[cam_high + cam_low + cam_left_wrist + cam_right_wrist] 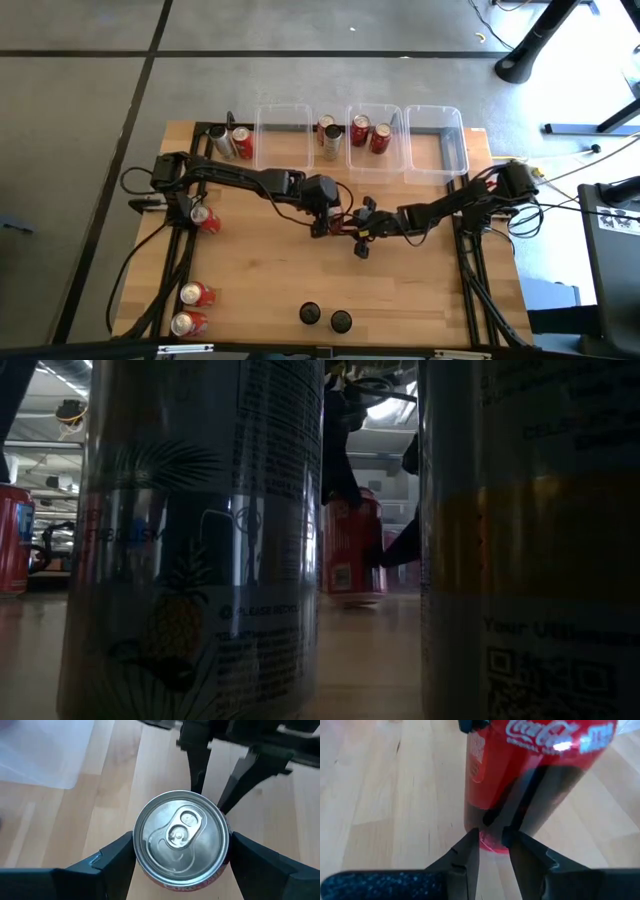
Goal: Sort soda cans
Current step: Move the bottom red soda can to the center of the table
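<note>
Left wrist view shows the left gripper (181,857) hugging a red can (181,837) upright at mid-table, about to let go of it. Right gripper (491,845), fingers nearly together and empty, waits just beside it.

About a dozen small cylindrical aluminium soda cans sit on the wooden table. One red can with a silver top (181,837) stands upright mid-table. Two red cans (355,133) stand in the clear bins at the far edge, two more (230,142) beside them. Three red cans (194,307) stand along the left side. Two black-bodied cans (325,317) stand at the near edge.
</note>
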Controlling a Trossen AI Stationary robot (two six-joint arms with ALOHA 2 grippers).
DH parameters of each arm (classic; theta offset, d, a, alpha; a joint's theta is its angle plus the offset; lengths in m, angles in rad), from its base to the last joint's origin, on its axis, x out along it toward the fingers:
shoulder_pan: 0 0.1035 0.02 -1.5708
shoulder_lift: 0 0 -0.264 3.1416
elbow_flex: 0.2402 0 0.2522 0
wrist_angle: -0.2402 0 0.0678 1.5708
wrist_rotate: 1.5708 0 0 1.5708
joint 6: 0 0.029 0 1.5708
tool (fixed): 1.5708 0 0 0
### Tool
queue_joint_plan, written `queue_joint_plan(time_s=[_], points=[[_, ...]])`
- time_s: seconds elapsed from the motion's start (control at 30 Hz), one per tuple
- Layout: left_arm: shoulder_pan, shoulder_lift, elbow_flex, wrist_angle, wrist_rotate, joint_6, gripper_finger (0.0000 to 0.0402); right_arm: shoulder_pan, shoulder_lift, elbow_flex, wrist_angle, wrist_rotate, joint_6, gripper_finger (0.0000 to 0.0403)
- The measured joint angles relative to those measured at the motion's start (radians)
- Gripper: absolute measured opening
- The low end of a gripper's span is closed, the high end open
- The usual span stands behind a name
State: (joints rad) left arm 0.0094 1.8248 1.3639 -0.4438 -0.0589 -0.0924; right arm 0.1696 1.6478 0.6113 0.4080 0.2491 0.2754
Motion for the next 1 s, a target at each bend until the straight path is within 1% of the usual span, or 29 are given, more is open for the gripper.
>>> queue_joint_plan(time_s=[0.17, 0.27, 0.37, 0.57, 0.77, 0.87, 1.0], points=[[0.006, 0.004, 0.000, 0.007, 0.004, 0.004, 0.0271, 0.000, -0.001, 0.000, -0.005, -0.002, 0.008, 0.0104], [0.005, 0.006, 0.000, 0.007, 0.007, 0.007, 0.0276, -0.001, -0.007, 0.007, -0.015, -0.066, 0.023, 0.0104], [0.005, 0.000, 0.000, 0.006, 0.012, 0.008, 0.0278, 0.000, -0.016, 0.025, -0.050, -0.084, 0.067, 0.0104], [0.003, 0.001, 0.000, 0.004, 0.009, 0.015, 0.0280, 0.000, -0.046, 0.061, -0.150, -0.080, 0.083, 0.0104], [0.003, 0.002, 0.000, 0.002, 0.002, 0.027, 0.0282, 0.000, -0.047, 0.065, -0.152, -0.058, 0.084, 0.0104], [0.002, 0.002, 0.000, 0.012, -0.008, 0.054, 0.0282, 0.000, -0.047, 0.065, -0.152, -0.055, 0.084, 0.0104], [-0.003, 0.003, 0.000, 0.020, -0.034, 0.092, 0.0284, 0.000, -0.047, 0.065, -0.154, -0.023, 0.083, 0.0104]])
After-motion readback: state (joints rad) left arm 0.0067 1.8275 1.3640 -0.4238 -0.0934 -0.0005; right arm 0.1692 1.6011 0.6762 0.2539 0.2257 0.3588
